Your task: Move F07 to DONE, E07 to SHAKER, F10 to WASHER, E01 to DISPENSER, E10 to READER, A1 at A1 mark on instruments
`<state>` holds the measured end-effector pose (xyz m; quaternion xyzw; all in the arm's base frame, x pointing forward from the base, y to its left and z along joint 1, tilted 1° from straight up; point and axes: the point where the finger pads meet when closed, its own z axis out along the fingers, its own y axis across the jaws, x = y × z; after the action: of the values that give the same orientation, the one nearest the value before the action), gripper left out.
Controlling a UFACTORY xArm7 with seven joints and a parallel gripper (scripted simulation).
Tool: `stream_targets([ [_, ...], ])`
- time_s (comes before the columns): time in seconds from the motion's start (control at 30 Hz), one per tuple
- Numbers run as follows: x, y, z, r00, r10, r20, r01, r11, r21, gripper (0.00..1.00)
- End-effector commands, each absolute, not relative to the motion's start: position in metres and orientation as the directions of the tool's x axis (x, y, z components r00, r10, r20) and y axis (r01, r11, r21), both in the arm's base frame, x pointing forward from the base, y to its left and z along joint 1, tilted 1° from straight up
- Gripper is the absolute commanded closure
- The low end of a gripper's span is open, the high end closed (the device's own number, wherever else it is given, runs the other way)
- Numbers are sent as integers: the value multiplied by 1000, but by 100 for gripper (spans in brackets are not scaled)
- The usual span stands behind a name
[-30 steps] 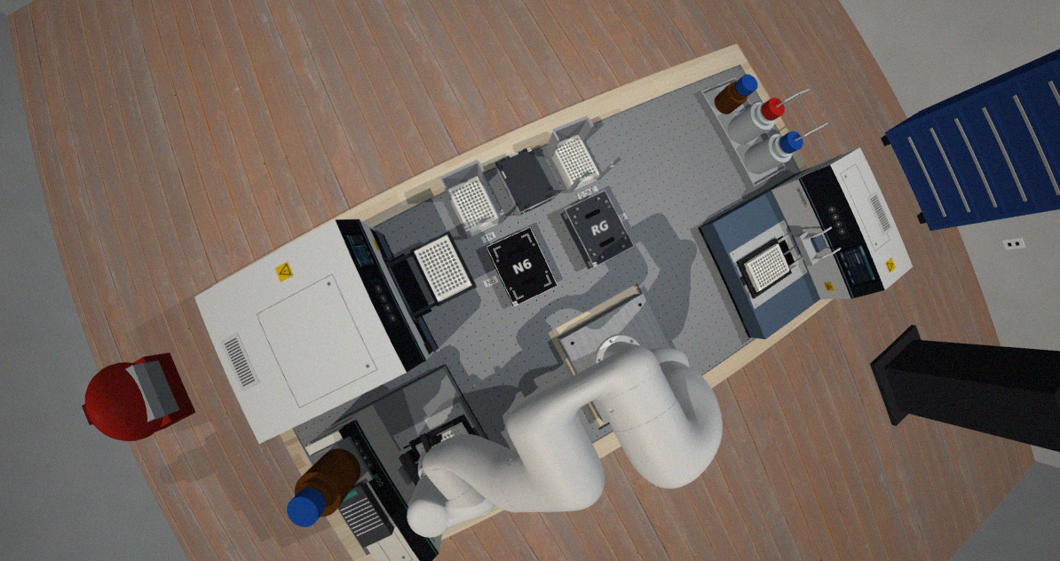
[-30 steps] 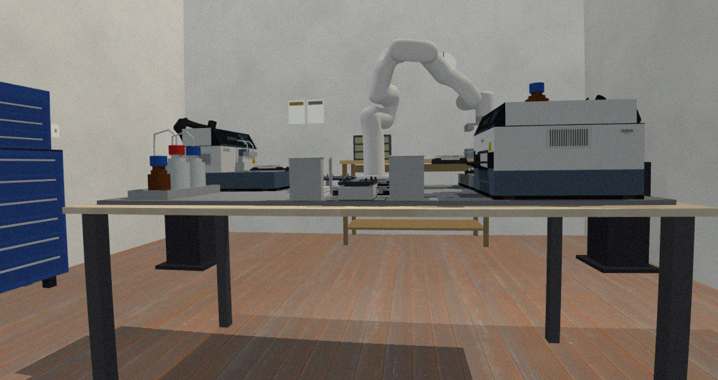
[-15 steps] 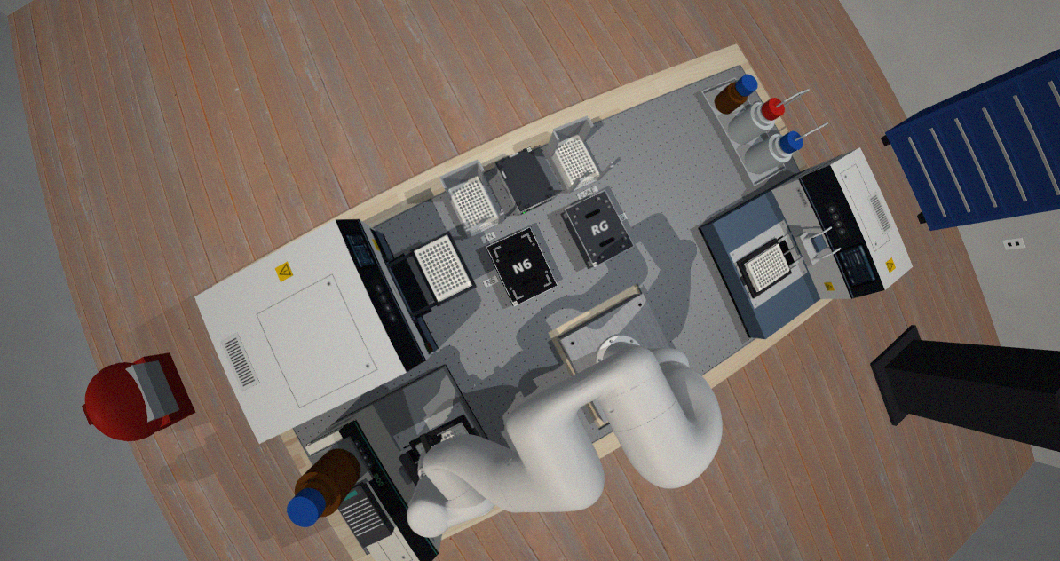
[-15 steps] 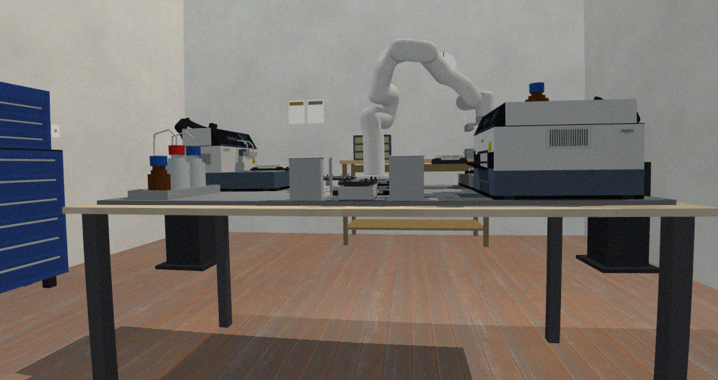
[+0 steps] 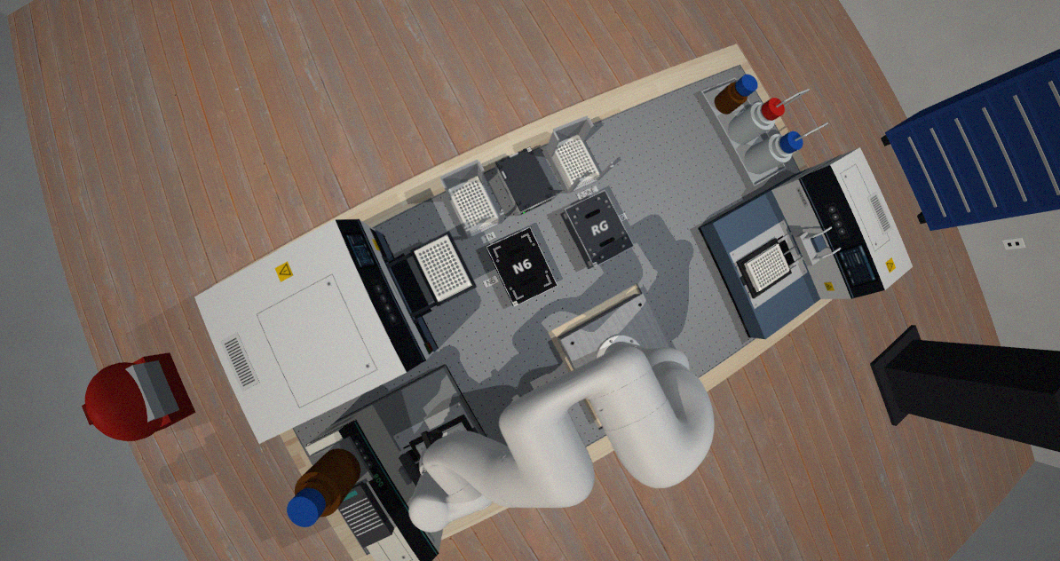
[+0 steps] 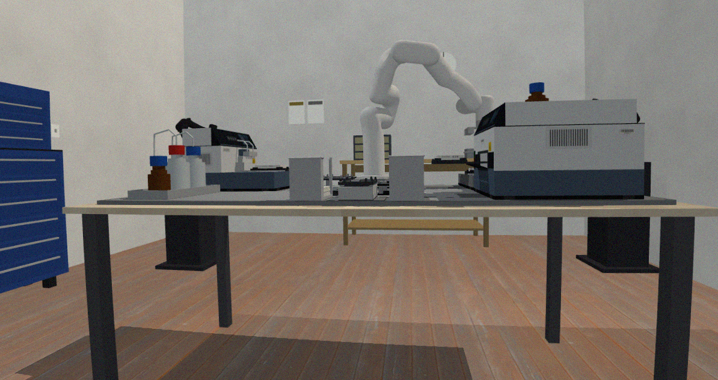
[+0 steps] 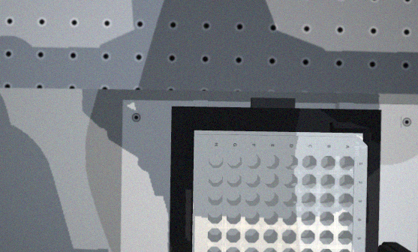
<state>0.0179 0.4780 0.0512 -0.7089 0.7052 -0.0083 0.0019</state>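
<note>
In the wrist view a white well plate [image 7: 281, 195] lies flat in a black nest [image 7: 181, 169] on a light grey instrument platform [image 7: 150, 150]. Its cut corner and the letter A are at the upper right. I cannot read its label. My gripper [image 5: 423, 446] hangs right above this plate, open and empty; only one dark fingertip shows at the wrist view's lower right corner. In the overhead view the arm hides most of this instrument, which stands at the deck's near-left end beside a brown bottle [image 5: 326, 479].
Another white plate [image 5: 442, 268] lies on the big white instrument's drawer, and one [image 5: 766, 268] on the blue-grey instrument at the right. Two stack racks [image 5: 472, 201] [image 5: 574, 158] flank a dark, empty-looking station [image 5: 525, 179]. Nests N6 [image 5: 521, 266] and RG [image 5: 599, 227] hold nothing.
</note>
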Motion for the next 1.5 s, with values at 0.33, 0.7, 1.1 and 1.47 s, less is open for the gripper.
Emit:
stream_targets([
  [0.33,18,480,51,5,-1000,3,-1000,-5,-15,0],
  [0.7,18,480,50,5,-1000,3,-1000,-5,-15,0],
  [1.1,18,480,46,5,-1000,3,-1000,-5,-15,0],
  [1.47,18,480,43,5,-1000,3,-1000,-5,-15,0],
])
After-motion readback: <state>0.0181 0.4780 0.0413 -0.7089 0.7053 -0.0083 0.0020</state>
